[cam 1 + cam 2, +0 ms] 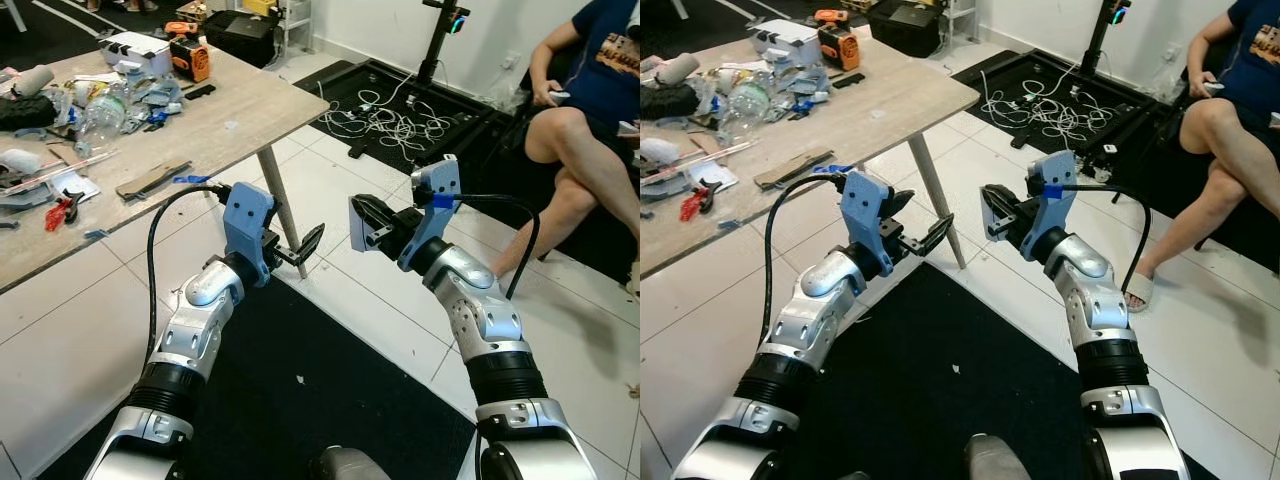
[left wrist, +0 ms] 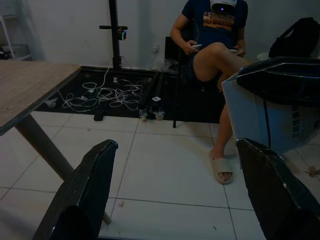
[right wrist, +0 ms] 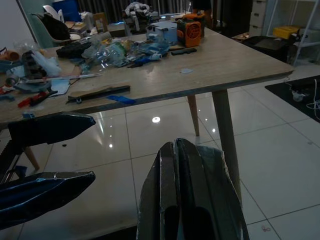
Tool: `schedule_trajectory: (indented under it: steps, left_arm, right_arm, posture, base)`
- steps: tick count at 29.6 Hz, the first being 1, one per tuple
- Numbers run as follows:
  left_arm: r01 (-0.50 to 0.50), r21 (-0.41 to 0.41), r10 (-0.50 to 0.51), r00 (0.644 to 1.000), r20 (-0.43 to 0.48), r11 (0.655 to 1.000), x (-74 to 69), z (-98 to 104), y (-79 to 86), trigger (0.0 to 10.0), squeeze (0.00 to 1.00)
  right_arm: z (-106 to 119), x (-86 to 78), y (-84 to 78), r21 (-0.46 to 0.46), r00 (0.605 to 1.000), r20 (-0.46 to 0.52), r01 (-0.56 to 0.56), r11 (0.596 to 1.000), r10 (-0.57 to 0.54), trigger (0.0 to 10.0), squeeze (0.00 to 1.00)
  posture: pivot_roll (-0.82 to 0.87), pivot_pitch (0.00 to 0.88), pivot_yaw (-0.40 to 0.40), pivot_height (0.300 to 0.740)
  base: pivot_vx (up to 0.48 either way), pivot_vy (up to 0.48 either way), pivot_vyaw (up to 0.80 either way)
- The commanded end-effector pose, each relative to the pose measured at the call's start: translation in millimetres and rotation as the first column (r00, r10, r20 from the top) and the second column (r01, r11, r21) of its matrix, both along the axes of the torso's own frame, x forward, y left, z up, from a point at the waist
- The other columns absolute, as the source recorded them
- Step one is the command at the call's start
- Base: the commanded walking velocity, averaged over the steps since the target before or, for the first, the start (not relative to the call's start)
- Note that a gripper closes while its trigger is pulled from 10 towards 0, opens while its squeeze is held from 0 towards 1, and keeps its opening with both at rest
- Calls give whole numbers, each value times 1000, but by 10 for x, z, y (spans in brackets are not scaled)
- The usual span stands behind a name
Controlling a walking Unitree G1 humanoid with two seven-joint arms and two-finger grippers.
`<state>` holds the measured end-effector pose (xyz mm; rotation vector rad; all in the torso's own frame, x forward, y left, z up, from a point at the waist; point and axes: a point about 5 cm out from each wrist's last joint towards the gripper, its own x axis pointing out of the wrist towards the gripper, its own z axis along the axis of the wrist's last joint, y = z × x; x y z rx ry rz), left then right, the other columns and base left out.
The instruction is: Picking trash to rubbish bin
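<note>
Two silver arms with ribbed black joint collars, blue wrist housings, black cables looped behind — each gripper long, black-fingered.

My table (image 1: pixel 230 120) runs off the picture's left edge, so I cannot see its far end. The heap of clutter (image 1: pixel 100 95) near its back edge is too tangled and small for me to sort into single items. The seated person (image 1: pixel 585 110) is cut off at the top and right edges. In my right wrist view, my right gripper (image 3: pixel 187 200) has its fingers pressed together, their bases cut by the bottom edge. The black mat (image 1: pixel 300 390) under my arms is partly hidden by them.
</note>
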<state>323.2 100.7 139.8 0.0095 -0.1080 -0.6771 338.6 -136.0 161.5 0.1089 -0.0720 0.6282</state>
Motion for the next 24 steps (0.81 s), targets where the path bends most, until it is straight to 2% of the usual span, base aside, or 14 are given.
schedule_trajectory:
  steps: [1,5,24]
  left_arm:
    - [6,6,-6,1000,6,1000,2,2,-4,10000,0]
    - [6,6,-6,1000,6,1000,2,2,-4,10000,0]
    - [6,5,-6,1000,7,1000,-1,4,-6,10000,0]
  right_arm:
    - [20,1,3,1,1000,10,-2,1000,2,10000,0]
    - [12,3,4,-7,1000,2,-2,1000,2,10000,0]
    - [5,9,6,-7,1000,-8,-3,1000,3,10000,0]
  posture:
    - [-77,0,-40,740]
    - [-77,0,-40,740]
    - [-77,0,-41,740]
  base:
    - [0,0,0]
    - [0,0,-242]
    - [0,0,-800]
